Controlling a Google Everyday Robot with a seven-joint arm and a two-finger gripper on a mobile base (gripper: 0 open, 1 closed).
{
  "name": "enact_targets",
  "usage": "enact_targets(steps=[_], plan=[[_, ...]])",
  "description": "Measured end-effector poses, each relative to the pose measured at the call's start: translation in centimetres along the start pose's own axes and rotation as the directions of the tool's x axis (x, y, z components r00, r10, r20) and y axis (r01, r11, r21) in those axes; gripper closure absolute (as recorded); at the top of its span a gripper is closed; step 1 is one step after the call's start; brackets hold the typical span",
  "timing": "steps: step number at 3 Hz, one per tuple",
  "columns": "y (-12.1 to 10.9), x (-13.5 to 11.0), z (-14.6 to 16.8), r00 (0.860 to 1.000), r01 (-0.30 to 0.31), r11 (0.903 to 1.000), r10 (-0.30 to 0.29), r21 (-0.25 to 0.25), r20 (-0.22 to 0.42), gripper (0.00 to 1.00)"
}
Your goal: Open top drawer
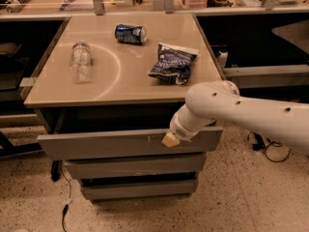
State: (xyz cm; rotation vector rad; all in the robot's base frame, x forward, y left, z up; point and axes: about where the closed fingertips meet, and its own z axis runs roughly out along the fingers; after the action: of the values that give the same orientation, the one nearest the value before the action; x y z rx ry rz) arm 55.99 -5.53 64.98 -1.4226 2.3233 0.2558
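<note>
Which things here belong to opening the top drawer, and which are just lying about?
In the job: top drawer, pulled partly out; gripper at its front, right of centre.
Lying about: plastic bottle, blue can and snack bag on the tabletop; middle drawer; bottom drawer.

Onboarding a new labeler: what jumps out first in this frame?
The white arm reaching in from the right, its gripper at the top drawer front, right of centre. That drawer juts out ahead of the two lower drawers. On the table lie a bottle, can and bag.
</note>
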Motion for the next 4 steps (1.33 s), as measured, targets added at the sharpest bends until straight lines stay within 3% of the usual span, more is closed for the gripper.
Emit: enact_targets(steps=[4], plan=[[2.1,1.8,-1.3,1.0,-0.031,0.9992,0.031,-0.025,0.0,1.0]])
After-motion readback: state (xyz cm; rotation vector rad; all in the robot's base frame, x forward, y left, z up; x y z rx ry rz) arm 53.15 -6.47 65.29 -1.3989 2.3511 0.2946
